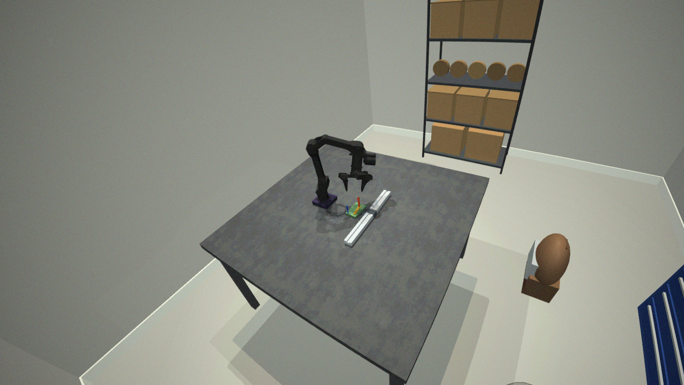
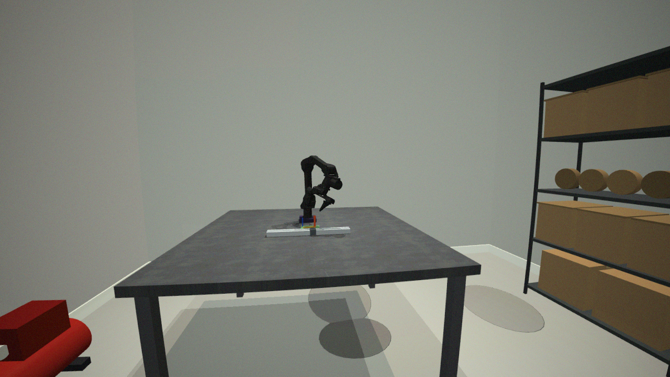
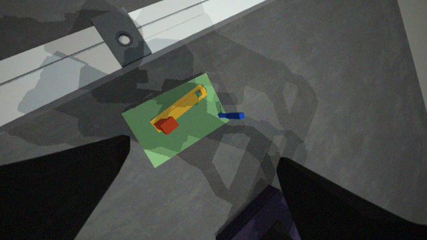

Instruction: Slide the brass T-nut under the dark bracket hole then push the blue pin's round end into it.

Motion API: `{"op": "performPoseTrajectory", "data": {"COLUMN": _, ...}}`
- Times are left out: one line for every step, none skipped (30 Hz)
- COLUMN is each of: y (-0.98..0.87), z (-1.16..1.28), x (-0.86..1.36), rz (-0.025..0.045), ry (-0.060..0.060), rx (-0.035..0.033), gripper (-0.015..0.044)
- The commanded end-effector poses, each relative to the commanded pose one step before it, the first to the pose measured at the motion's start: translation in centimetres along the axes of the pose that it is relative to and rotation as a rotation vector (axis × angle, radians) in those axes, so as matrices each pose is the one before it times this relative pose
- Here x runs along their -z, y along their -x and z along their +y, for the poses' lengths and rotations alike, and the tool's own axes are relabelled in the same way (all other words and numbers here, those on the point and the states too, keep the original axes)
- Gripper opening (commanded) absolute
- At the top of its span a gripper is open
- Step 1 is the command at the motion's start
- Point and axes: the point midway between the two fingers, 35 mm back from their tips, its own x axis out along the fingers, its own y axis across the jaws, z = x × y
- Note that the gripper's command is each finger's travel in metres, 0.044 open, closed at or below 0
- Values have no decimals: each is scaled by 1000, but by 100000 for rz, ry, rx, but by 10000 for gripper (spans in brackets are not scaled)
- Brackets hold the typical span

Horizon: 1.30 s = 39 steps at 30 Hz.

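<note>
My gripper (image 1: 355, 191) (image 2: 326, 206) (image 3: 206, 153) is wide open and empty, above the green tray (image 1: 351, 215) (image 3: 147, 133). The brass T-nut (image 1: 356, 210) (image 3: 181, 110) (image 2: 315, 221) lies in the tray, its orange handle (image 1: 358, 201) (image 3: 168, 125) upright at one end. The blue pin (image 1: 347, 209) (image 2: 302, 221) (image 3: 231, 115) stands upright at the tray's edge. The aluminum rail (image 1: 360, 229) (image 2: 288, 233) (image 3: 233, 7) lies beside the tray. The dark bracket (image 1: 371, 210) (image 2: 312, 231) (image 3: 133, 50) spans the rail's slot, its hole visible in the wrist view.
The arm's purple base (image 1: 324, 201) (image 3: 257, 213) is on the grey table (image 1: 310, 263) (image 2: 299, 257), on the tray's side away from the rail. Shelving with boxes (image 1: 447, 138) (image 2: 567, 224) stands beyond the table.
</note>
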Motion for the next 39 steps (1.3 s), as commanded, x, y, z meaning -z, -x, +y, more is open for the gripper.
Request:
{"op": "performPoseTrajectory", "data": {"y": 1841, "z": -452, "x": -3723, "rz": 24658, "ry": -80172, "rx": -6334, "gripper": 440}}
{"op": "performPoseTrajectory", "data": {"y": 0, "z": 0, "x": 0, "rz": 0, "ry": 0, "rx": 0, "gripper": 440}}
{"op": "performPoseTrajectory", "data": {"y": 0, "z": 0, "x": 0, "rz": 0, "ry": 0, "rx": 0, "gripper": 440}}
{"op": "performPoseTrajectory", "data": {"y": 0, "z": 0, "x": 0, "rz": 0, "ry": 0, "rx": 0, "gripper": 440}}
{"op": "performPoseTrajectory", "data": {"y": -19, "z": -74, "x": -69, "rz": -7, "ry": 2, "rx": 6, "gripper": 440}}
{"op": "performPoseTrajectory", "data": {"y": 0, "z": 0, "x": 0, "rz": 0, "ry": 0, "rx": 0, "gripper": 440}}
{"op": "performPoseTrajectory", "data": {"y": 0, "z": 0, "x": 0, "rz": 0, "ry": 0, "rx": 0, "gripper": 440}}
{"op": "performPoseTrajectory", "data": {"y": 0, "z": 0, "x": 0, "rz": 0, "ry": 0, "rx": 0, "gripper": 440}}
{"op": "performPoseTrajectory", "data": {"y": 0, "z": 0, "x": 0, "rz": 0, "ry": 0, "rx": 0, "gripper": 440}}
{"op": "performPoseTrajectory", "data": {"y": 0, "z": 0, "x": 0, "rz": 0, "ry": 0, "rx": 0, "gripper": 440}}
{"op": "performPoseTrajectory", "data": {"y": 0, "z": 0, "x": 0, "rz": 0, "ry": 0, "rx": 0, "gripper": 440}}
{"op": "performPoseTrajectory", "data": {"y": 0, "z": 0, "x": 0, "rz": 0, "ry": 0, "rx": 0, "gripper": 440}}
{"op": "performPoseTrajectory", "data": {"y": 0, "z": 0, "x": 0, "rz": 0, "ry": 0, "rx": 0, "gripper": 440}}
{"op": "performPoseTrajectory", "data": {"y": 0, "z": 0, "x": 0, "rz": 0, "ry": 0, "rx": 0, "gripper": 440}}
{"op": "performPoseTrajectory", "data": {"y": 0, "z": 0, "x": 0, "rz": 0, "ry": 0, "rx": 0, "gripper": 440}}
{"op": "performPoseTrajectory", "data": {"y": 0, "z": 0, "x": 0, "rz": 0, "ry": 0, "rx": 0, "gripper": 440}}
{"op": "performPoseTrajectory", "data": {"y": 0, "z": 0, "x": 0, "rz": 0, "ry": 0, "rx": 0, "gripper": 440}}
{"op": "performPoseTrajectory", "data": {"y": -106, "z": 13, "x": 31, "rz": 0, "ry": 0, "rx": -1, "gripper": 440}}
{"op": "performPoseTrajectory", "data": {"y": -319, "z": 36, "x": 92, "rz": 1, "ry": -1, "rx": -4, "gripper": 440}}
{"op": "performPoseTrajectory", "data": {"y": -532, "z": 50, "x": 152, "rz": 1, "ry": -1, "rx": -5, "gripper": 440}}
{"op": "performPoseTrajectory", "data": {"y": -647, "z": 44, "x": 182, "rz": 1, "ry": -1, "rx": -5, "gripper": 440}}
{"op": "performPoseTrajectory", "data": {"y": -648, "z": 26, "x": 179, "rz": 1, "ry": -1, "rx": -3, "gripper": 440}}
{"op": "performPoseTrajectory", "data": {"y": -649, "z": 8, "x": 175, "rz": 1, "ry": 0, "rx": -1, "gripper": 440}}
{"op": "performPoseTrajectory", "data": {"y": -649, "z": -10, "x": 172, "rz": 0, "ry": 0, "rx": 1, "gripper": 440}}
{"op": "performPoseTrajectory", "data": {"y": -648, "z": -27, "x": 168, "rz": 0, "ry": 1, "rx": 3, "gripper": 440}}
{"op": "performPoseTrajectory", "data": {"y": -647, "z": -45, "x": 164, "rz": -1, "ry": 1, "rx": 5, "gripper": 440}}
{"op": "performPoseTrajectory", "data": {"y": -532, "z": -51, "x": 132, "rz": -1, "ry": 1, "rx": 5, "gripper": 440}}
{"op": "performPoseTrajectory", "data": {"y": -322, "z": -11, "x": 66, "rz": -2, "ry": 0, "rx": 1, "gripper": 440}}
{"op": "performPoseTrajectory", "data": {"y": -107, "z": -5, "x": 22, "rz": -1, "ry": 0, "rx": 1, "gripper": 440}}
{"op": "performPoseTrajectory", "data": {"y": 0, "z": 0, "x": 0, "rz": 0, "ry": 0, "rx": 0, "gripper": 440}}
{"op": "performPoseTrajectory", "data": {"y": 0, "z": 0, "x": 0, "rz": 0, "ry": 0, "rx": 0, "gripper": 440}}
{"op": "performPoseTrajectory", "data": {"y": -26, "z": 3, "x": 8, "rz": 0, "ry": 0, "rx": 0, "gripper": 440}}
{"op": "performPoseTrajectory", "data": {"y": -78, "z": 8, "x": 24, "rz": 0, "ry": 0, "rx": -1, "gripper": 440}}
{"op": "performPoseTrajectory", "data": {"y": -131, "z": 12, "x": 40, "rz": 1, "ry": 0, "rx": -1, "gripper": 440}}
{"op": "performPoseTrajectory", "data": {"y": -158, "z": 14, "x": 48, "rz": 1, "ry": 0, "rx": -1, "gripper": 440}}
{"op": "performPoseTrajectory", "data": {"y": -158, "z": 12, "x": 48, "rz": 1, "ry": 0, "rx": -1, "gripper": 440}}
{"op": "performPoseTrajectory", "data": {"y": -158, "z": 11, "x": 47, "rz": 1, "ry": 0, "rx": -1, "gripper": 440}}
{"op": "performPoseTrajectory", "data": {"y": -158, "z": 10, "x": 47, "rz": 1, "ry": 0, "rx": -1, "gripper": 440}}
{"op": "performPoseTrajectory", "data": {"y": -158, "z": 9, "x": 47, "rz": 0, "ry": 0, "rx": 0, "gripper": 440}}
